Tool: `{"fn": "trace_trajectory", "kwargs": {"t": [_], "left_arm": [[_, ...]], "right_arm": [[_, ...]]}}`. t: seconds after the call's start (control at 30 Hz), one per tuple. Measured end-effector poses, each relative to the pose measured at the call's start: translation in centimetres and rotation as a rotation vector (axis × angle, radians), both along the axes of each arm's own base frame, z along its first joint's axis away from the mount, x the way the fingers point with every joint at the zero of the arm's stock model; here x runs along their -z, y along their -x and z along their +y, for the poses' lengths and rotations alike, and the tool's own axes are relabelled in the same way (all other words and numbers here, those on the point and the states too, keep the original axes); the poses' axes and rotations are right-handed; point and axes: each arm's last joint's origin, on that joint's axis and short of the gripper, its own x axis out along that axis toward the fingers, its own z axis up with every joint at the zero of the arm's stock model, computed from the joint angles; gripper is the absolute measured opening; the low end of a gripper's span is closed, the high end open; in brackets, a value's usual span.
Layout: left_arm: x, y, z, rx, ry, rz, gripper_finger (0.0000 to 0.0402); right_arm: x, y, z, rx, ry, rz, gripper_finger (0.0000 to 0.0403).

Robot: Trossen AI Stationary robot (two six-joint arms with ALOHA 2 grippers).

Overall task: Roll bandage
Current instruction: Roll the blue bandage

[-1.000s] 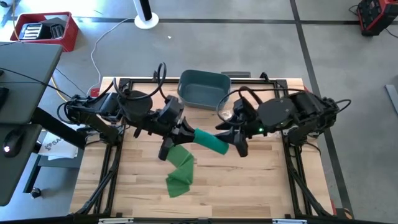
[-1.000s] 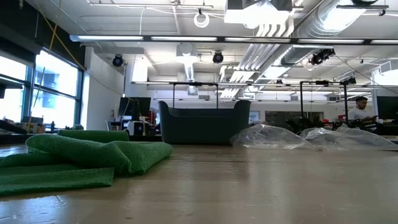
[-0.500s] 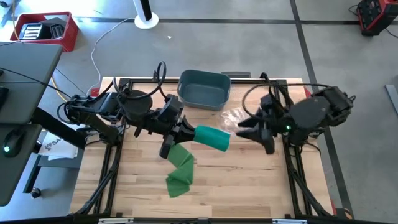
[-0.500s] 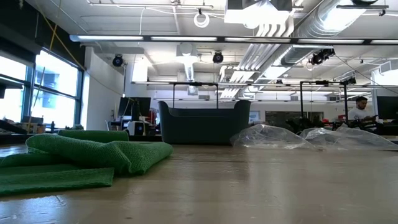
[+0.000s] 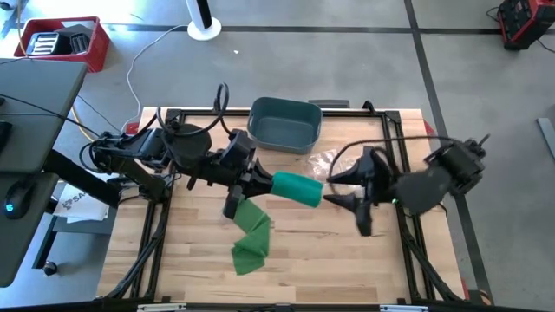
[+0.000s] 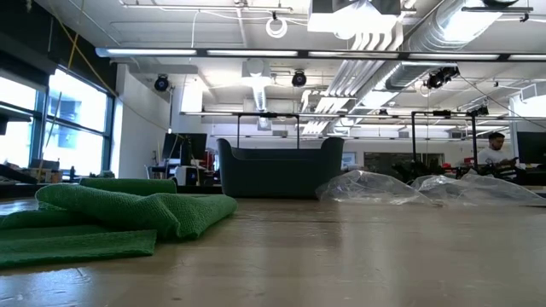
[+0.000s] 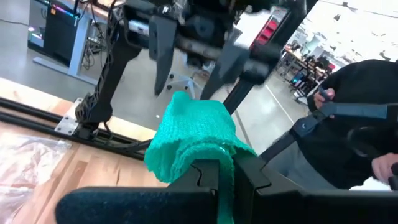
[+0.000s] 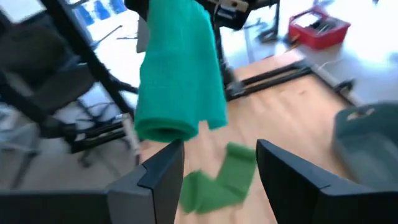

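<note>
Left hand (image 5: 260,184) sat above the middle of the wooden worktop (image 5: 347,260), fingers pressed together on one end of the green bandage (image 5: 297,189). The rolled part of the bandage stuck out sideways from that hand, held clear of the wood; a separate green cloth lay folded on the worktop nearer the front edge. In the low view the folded cloth (image 6: 128,209) rested flat on the surface, at the left of that picture.

Right hand (image 5: 340,189) was just beside the free end of the roll, fingers spread, one on each side of the roll's axis, not touching it. The right wrist view showed the roll (image 8: 177,74) ahead of and between its two open fingers (image 8: 158,171).

A dark grey-blue bin (image 5: 284,123) stood at the back edge of the worktop. Crumpled clear plastic wrapping (image 5: 325,160) lay between the bin and the right hand.
</note>
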Motion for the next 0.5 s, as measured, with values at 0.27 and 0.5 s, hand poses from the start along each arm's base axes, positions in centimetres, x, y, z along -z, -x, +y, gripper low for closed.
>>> {"fn": "trace_trajectory", "kwargs": {"t": [0.27, 0.5], "left_arm": [[-0.9, 0.8, 0.9, 0.012, 0.077, -0.033, 0.0005], [-1.6, 1.5, 1.9, 0.031, 0.185, -0.034, 0.0005]], "right_arm": [[-0.2, -0.2, 2.4, -0.022, 0.338, -0.072, 0.0193], [-1.2, 0.5, 3.6, -0.02, 0.698, -0.092, 0.0193]]}}
